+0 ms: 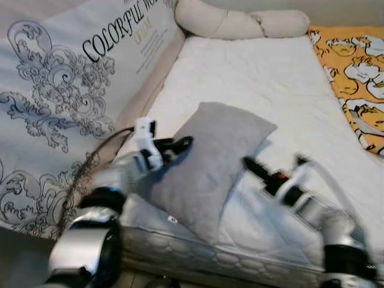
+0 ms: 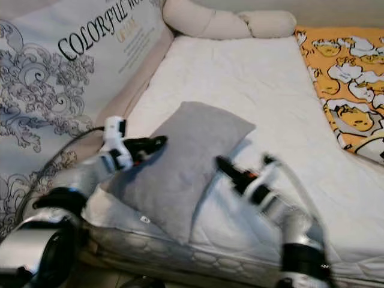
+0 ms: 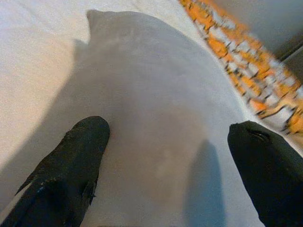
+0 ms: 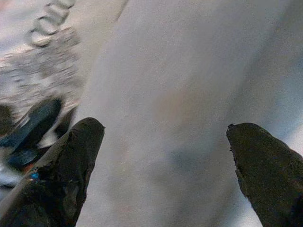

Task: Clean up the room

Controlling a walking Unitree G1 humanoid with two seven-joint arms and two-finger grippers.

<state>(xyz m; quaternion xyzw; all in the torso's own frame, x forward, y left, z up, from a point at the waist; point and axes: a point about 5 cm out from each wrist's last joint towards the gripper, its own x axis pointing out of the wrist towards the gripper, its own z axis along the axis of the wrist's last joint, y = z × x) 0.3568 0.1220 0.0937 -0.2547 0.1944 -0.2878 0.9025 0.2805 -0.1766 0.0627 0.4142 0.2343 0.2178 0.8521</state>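
- Left claw (image 1: 180,145): nearest the head camera with its silver arm, it reached in from the bed's near-left corner. Its black fingers (image 3: 71,165) were spread wide, tips over the left flank of the grey pillow (image 1: 207,165), gripping nothing.
- Right claw (image 1: 255,166): it lay at the pillow's right flank, fingers likewise spread and empty.
- Grey pillow: it rested on the white mattress (image 1: 270,90) near the bed's front edge. Its long axis ran from the near edge obliquely toward the far-right, so it lay between the two claws. Both stood about equally close, which suggested a two-sided grasp.
- Difference between views: the head views gave the pillow's outline and the long cream bolster (image 1: 240,24) at the far edge. The left wrist view added the orange patterned blanket (image 3: 251,61) beyond the pillow. The right wrist view added the opposite claw, blurred.
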